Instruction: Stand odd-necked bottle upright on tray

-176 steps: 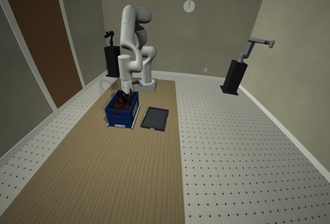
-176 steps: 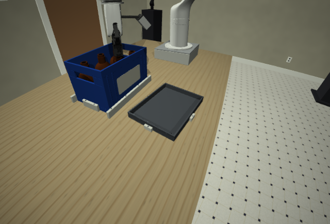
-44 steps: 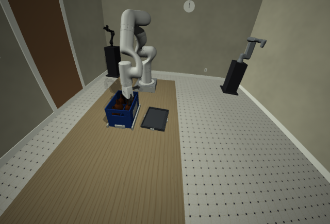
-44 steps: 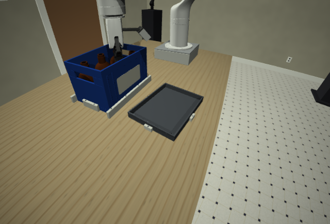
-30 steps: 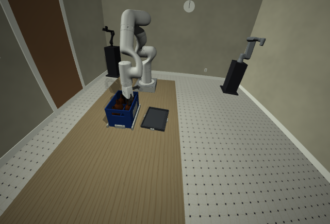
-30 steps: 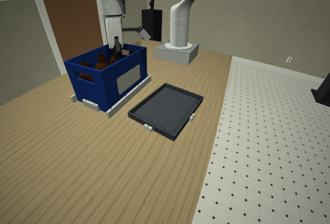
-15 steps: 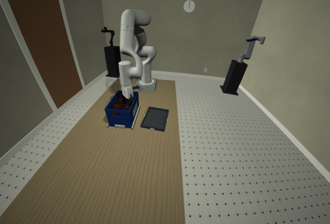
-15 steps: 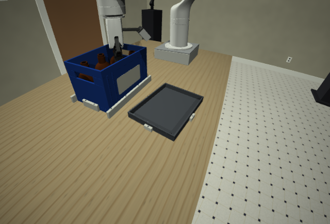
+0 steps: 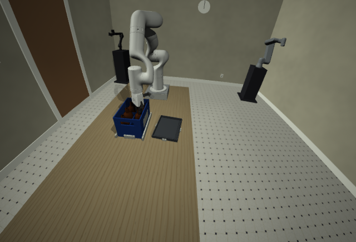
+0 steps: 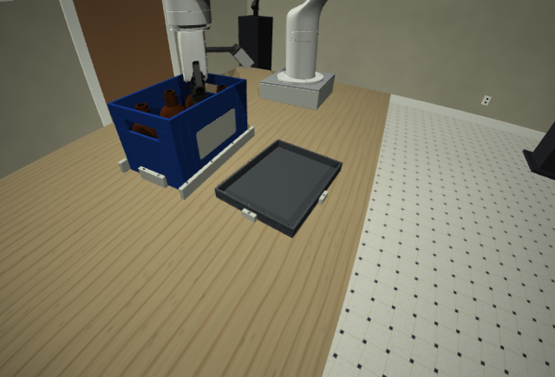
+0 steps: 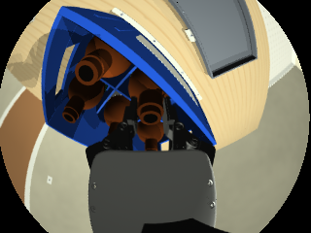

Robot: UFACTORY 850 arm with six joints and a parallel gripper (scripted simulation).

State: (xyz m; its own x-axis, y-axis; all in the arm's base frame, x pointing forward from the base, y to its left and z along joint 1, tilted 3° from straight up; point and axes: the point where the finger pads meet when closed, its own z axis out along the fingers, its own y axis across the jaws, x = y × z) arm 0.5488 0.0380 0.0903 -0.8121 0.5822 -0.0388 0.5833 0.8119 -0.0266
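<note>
A blue crate (image 10: 181, 128) stands on the wooden strip and holds several brown bottles (image 10: 170, 103). My gripper (image 10: 197, 82) reaches down into the crate and is shut on the neck of one brown bottle (image 11: 151, 113), which still stands in its cell. The wrist view shows that bottle's mouth between the dark fingers, with other bottles (image 11: 91, 72) in the cells beyond. The dark grey tray (image 10: 278, 185) lies empty to the right of the crate. In the top view the gripper (image 9: 138, 105) is over the crate (image 9: 132, 119), beside the tray (image 9: 167, 128).
White stop blocks (image 10: 152, 177) and a white rail (image 10: 217, 161) hold the crate in place. Small white blocks (image 10: 248, 214) edge the tray. My arm's base (image 10: 297, 88) stands behind the crate. Two black pedestals carrying small robot arms are on the tiled floor.
</note>
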